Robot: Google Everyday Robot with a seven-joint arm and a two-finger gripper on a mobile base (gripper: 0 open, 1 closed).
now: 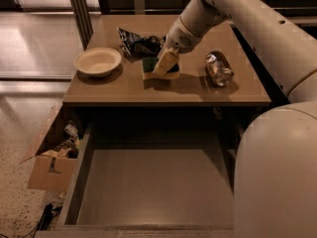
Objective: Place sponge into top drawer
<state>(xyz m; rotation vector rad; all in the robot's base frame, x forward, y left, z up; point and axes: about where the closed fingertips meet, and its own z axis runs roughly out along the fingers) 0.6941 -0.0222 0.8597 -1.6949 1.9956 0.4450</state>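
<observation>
The sponge (150, 67), dark green on top with a pale yellow layer, sits at the middle of the tabletop (124, 90). My gripper (165, 63) comes down from the upper right and is shut on the sponge, with a pale finger (167, 61) across its top. The sponge is just off the table. The top drawer (153, 182) is pulled open below the table's front edge, and its flat grey bottom holds nothing.
A cream bowl (97, 61) stands at the table's left. A dark shiny snack bag (138, 43) lies behind the sponge. A silvery can (218, 68) lies on its side to the right. A cardboard box (52, 155) of clutter is on the floor at the left.
</observation>
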